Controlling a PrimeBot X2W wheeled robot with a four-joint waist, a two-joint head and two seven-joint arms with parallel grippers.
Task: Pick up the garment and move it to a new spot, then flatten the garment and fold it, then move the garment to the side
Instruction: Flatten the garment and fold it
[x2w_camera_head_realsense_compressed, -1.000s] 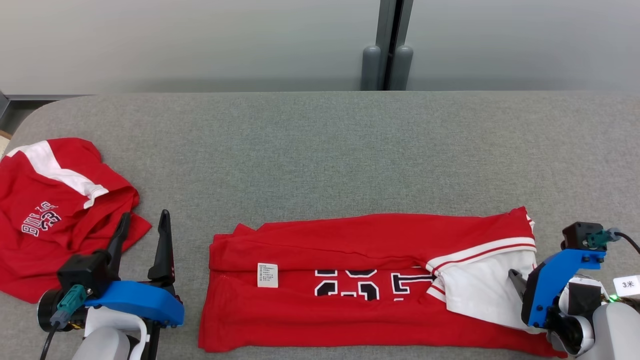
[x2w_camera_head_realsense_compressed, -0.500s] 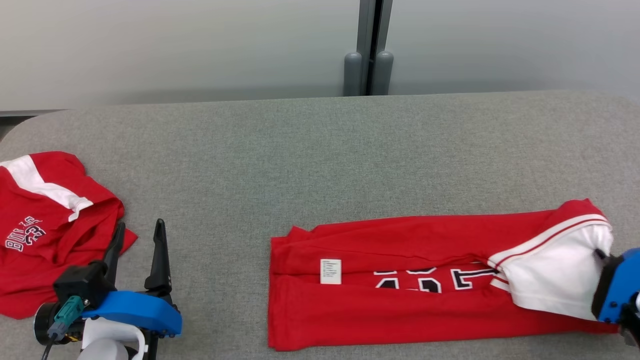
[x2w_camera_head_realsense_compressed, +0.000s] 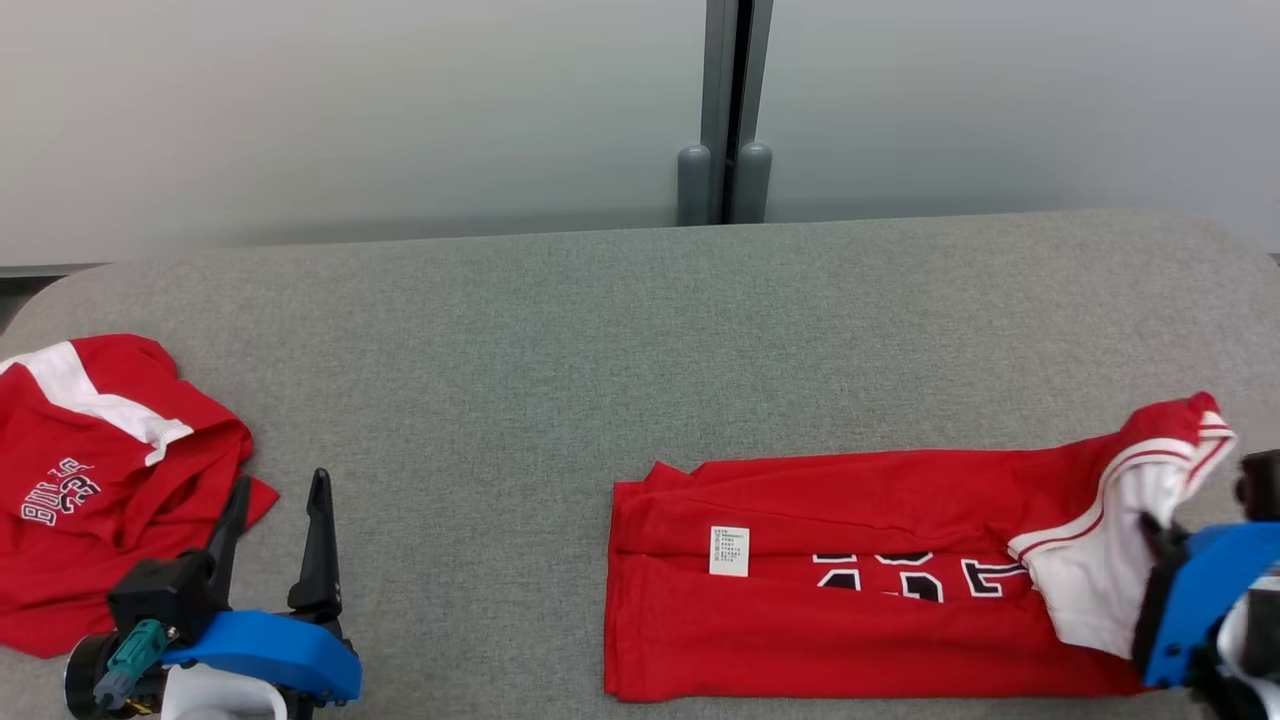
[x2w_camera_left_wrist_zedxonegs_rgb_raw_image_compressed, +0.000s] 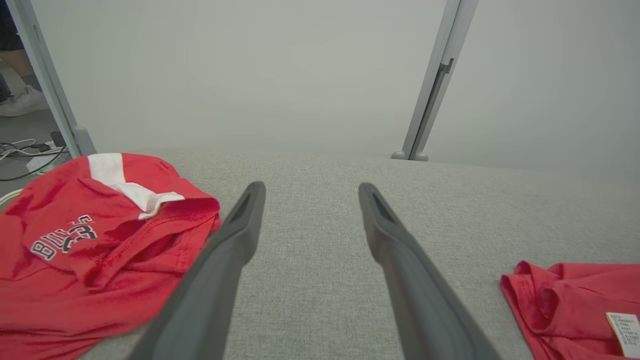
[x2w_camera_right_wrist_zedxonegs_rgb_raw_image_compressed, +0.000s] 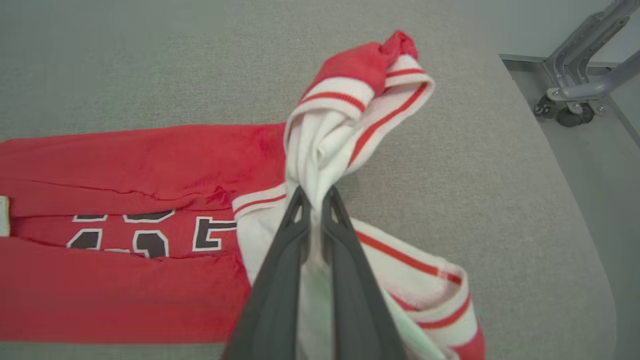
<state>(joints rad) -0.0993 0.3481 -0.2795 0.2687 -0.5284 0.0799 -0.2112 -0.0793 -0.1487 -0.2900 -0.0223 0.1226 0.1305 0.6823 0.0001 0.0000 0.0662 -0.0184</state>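
Left gripper (x2w_camera_head_realsense_compressed: 280, 490): low at the near left, fingers spread wide apart and holding nothing, over the bare table.
Right gripper (x2w_camera_right_wrist_zedxonegs_rgb_raw_image_compressed: 315, 192): at the near right edge, fingers pressed together on the white striped end (x2w_camera_right_wrist_zedxonegs_rgb_raw_image_compressed: 325, 145) of the garment, which is bunched and lifted off the table.
Garment (x2w_camera_head_realsense_compressed: 850, 600): a red jersey folded into a long strip on the near right part of the table. Black-and-white numerals peek from the fold and a white label (x2w_camera_head_realsense_compressed: 729, 551) sits near its left end. Apart from the gripped end, it lies flat.
Second red shirt (x2w_camera_head_realsense_compressed: 90, 500): crumpled at the near left, just beside the left gripper's outer finger and well apart from the garment.
Table (x2w_camera_head_realsense_compressed: 600, 350): grey fabric top; a bare stretch separates the two red pieces. Its rounded right end is near the lifted end.
Wheeled metal base (x2w_camera_right_wrist_zedxonegs_rgb_raw_image_compressed: 575, 95): on the floor past the table's right end.
Cables (x2w_camera_left_wrist_zedxonegs_rgb_raw_image_compressed: 25, 155): on the floor past the left end, with a person's shoe (x2w_camera_left_wrist_zedxonegs_rgb_raw_image_compressed: 15, 102) beyond.
Grey post (x2w_camera_head_realsense_compressed: 724, 150): upright behind the far edge, between pale wall panels.
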